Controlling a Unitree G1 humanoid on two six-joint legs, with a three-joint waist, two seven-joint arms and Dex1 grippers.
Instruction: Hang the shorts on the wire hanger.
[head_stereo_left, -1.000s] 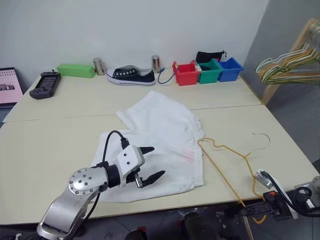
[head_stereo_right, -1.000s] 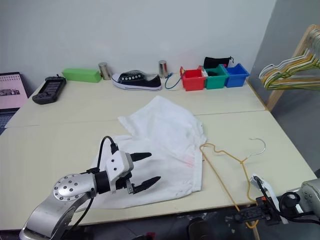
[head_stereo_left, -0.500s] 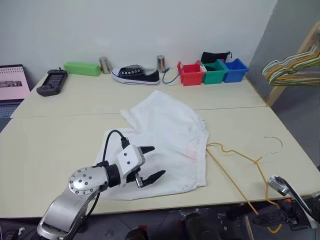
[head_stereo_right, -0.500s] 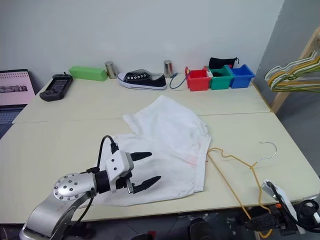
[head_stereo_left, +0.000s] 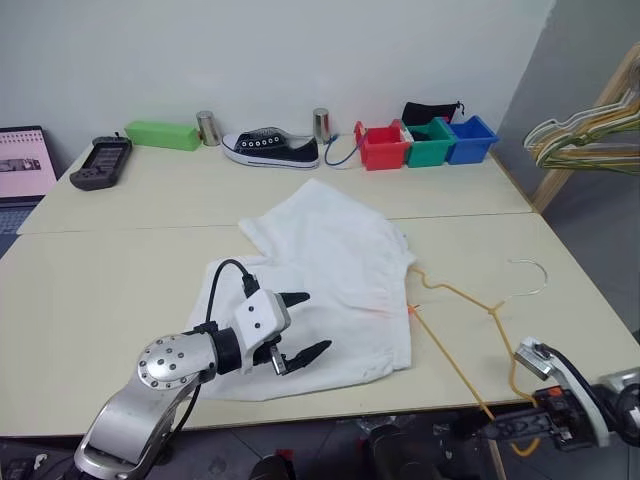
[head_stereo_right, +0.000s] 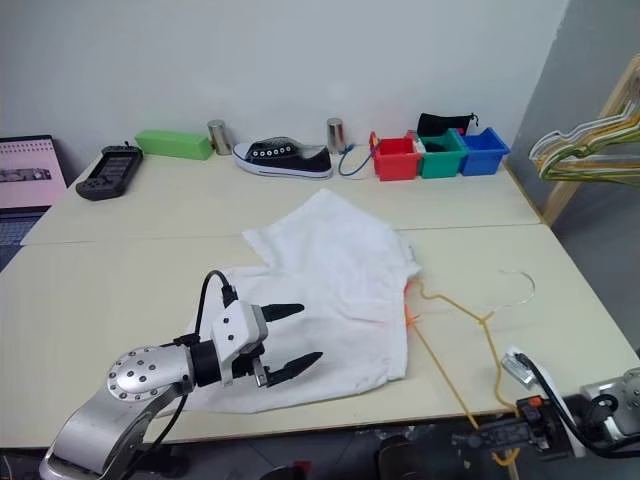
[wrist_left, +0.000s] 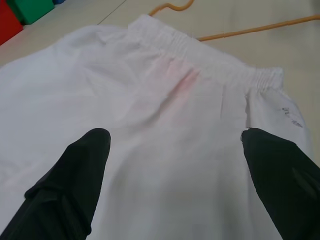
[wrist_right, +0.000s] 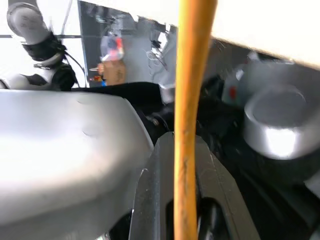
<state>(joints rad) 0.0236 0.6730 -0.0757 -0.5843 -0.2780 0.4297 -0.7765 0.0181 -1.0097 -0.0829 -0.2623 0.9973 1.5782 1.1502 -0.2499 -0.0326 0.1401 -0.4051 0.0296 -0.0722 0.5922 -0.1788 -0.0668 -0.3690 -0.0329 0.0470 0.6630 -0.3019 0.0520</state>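
Note:
The white shorts lie flat mid-table, elastic waistband to the right, where a bit of orange drawstring peeks out. My left gripper hovers open over their near part; in the left wrist view its fingers stand wide apart above the cloth. The pale yellow wire hanger lies right of the waistband, hook pointing away, one shoulder touching the band. Its near corner overhangs the table's front edge, where my right gripper is shut on the wire.
Along the back edge stand a green box, two metal cans, a black sneaker and red, green and blue bins. A black device lies back left. A bunch of hangers hangs on a wooden rack to the right.
My right gripper swung the hanger slightly right, then back left toward the waistband, where an orange bit of drawstring now shows. The left gripper kept still. The camera shifted a little.

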